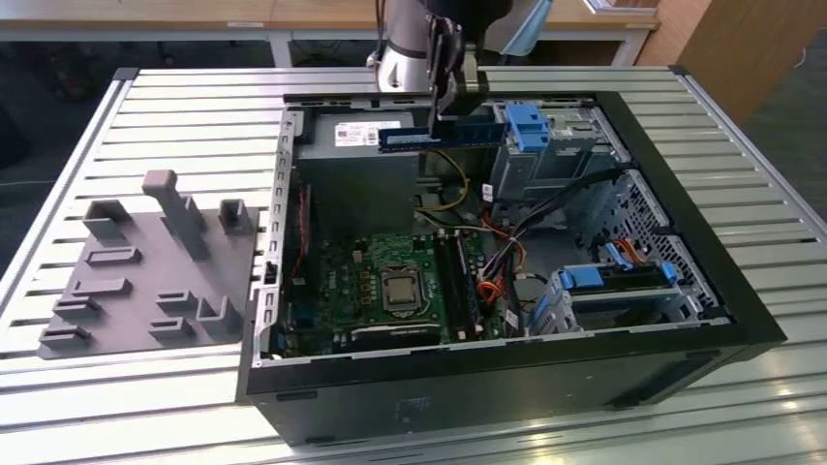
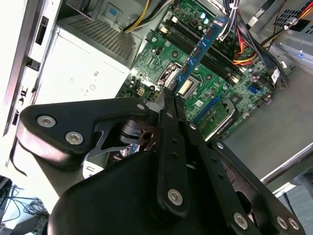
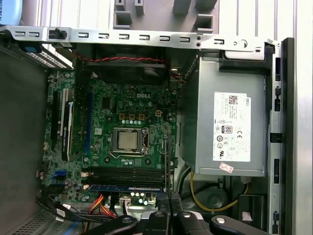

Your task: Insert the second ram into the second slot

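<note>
Gripping the second ram (image 1: 440, 135) over the computer case (image 1: 517, 387), closed fingers (image 2: 168, 147) hold its long axis three-to-nine in the exterior view; memory slots (image 1: 455, 281) lie at six o'clock, crosswise.

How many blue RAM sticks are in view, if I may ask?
2: the ram gripped by the end effector above the open case and one seated in the memory slots; others may be hidden.

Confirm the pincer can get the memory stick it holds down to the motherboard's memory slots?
Probably yes. The pincer grips the memory stick above the open case, and the memory slots lie uncovered from above; the cables sit to the exterior view's right of them.
</note>
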Robot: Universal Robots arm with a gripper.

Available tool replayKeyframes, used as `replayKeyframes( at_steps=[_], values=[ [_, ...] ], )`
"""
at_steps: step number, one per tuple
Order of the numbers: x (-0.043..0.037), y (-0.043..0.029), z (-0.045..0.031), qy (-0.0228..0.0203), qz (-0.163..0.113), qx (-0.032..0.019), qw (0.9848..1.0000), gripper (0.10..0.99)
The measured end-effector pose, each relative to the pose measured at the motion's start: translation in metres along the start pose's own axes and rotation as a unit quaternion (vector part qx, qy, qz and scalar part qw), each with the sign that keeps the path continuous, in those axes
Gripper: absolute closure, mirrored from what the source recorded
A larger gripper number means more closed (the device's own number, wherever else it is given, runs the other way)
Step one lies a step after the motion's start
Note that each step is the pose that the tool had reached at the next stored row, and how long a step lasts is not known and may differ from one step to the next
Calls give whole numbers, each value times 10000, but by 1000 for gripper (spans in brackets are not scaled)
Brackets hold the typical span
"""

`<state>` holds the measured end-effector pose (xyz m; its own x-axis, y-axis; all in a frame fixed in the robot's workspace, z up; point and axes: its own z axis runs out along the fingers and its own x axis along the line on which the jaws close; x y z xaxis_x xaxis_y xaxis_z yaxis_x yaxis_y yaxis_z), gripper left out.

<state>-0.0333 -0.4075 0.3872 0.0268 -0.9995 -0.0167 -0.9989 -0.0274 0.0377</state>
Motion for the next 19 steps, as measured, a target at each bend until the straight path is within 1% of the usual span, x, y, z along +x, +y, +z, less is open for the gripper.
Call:
replayKeyframes(
  at_steps=[8, 19],
  values=[
    [43, 1, 0, 8, 0, 0, 10000, 961],
    [77, 2, -1, 22, 1, -1, 10000, 961]
  ],
)
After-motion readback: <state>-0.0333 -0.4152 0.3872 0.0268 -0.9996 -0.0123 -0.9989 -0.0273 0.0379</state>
